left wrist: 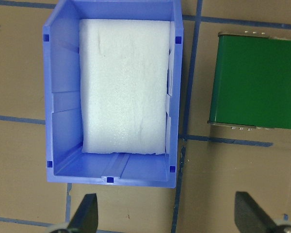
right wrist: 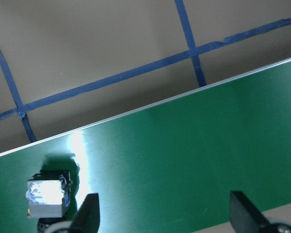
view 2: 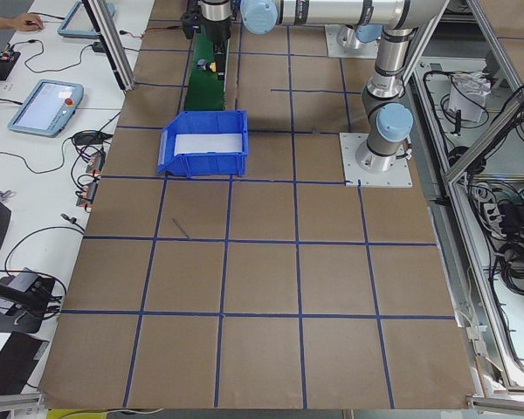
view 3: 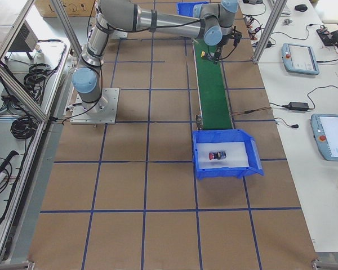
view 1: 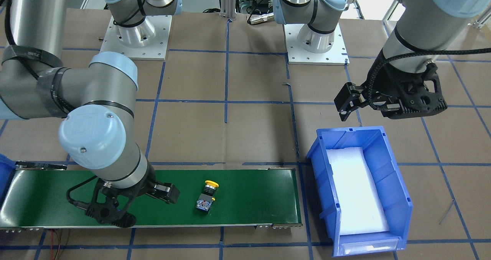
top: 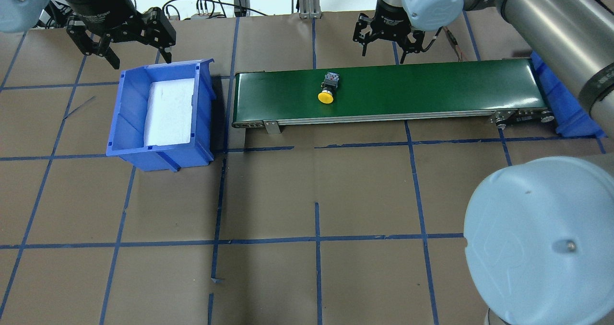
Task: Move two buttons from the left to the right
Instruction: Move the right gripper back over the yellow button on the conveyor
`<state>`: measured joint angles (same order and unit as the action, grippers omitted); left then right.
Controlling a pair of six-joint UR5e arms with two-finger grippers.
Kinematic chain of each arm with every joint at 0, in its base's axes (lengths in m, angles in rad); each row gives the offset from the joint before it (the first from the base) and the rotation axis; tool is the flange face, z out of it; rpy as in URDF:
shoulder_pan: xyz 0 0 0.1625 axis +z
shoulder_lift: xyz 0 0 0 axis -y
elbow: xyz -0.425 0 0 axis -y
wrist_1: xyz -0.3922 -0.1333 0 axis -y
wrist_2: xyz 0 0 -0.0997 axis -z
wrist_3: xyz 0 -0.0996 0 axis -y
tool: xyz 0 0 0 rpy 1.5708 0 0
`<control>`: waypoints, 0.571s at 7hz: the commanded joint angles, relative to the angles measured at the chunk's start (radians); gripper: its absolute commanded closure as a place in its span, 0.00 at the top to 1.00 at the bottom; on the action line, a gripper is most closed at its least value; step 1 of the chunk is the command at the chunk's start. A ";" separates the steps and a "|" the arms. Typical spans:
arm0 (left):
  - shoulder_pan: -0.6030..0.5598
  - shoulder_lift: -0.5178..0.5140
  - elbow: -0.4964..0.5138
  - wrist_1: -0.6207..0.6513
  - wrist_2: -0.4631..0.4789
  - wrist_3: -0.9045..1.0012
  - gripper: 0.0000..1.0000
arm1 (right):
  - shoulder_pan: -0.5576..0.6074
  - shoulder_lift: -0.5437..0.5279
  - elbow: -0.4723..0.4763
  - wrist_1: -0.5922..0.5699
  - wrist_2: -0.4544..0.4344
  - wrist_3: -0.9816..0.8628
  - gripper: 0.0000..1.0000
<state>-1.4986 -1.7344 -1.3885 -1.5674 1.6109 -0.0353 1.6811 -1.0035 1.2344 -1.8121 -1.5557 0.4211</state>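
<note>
The yellow button (top: 327, 89) lies on its side on the green belt (top: 431, 85); it also shows in the front view (view 1: 207, 196) and the right wrist view (right wrist: 46, 196). The red button (view 3: 217, 154) lies on white foam in the blue bin (view 3: 200, 163) at the belt's right end. My right gripper (top: 383, 52) is open and empty above the belt's far edge, right of the yellow button; in its wrist view (right wrist: 165, 218) the button lies beside one fingertip. My left gripper (top: 139, 55) is open and empty above the far rim of the left blue bin (top: 124, 114).
The left bin (left wrist: 63, 97) holds only a white foam pad. The belt's left end (left wrist: 257, 82) stops just short of it. The right bin (top: 566, 119) is mostly hidden behind my right arm in the overhead view. Blue tape lines grid the brown table.
</note>
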 commanded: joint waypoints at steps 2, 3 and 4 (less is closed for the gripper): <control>0.000 -0.001 0.000 0.001 0.000 0.000 1.00 | 0.043 0.042 0.005 -0.012 0.005 0.092 0.94; 0.000 -0.002 0.000 0.004 0.000 0.000 1.00 | 0.057 0.055 0.002 -0.015 0.003 0.108 0.94; 0.000 -0.002 0.000 0.004 0.000 0.000 1.00 | 0.066 0.065 0.002 -0.044 -0.006 0.108 0.94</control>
<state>-1.4984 -1.7357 -1.3883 -1.5642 1.6107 -0.0353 1.7349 -0.9521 1.2375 -1.8331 -1.5545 0.5196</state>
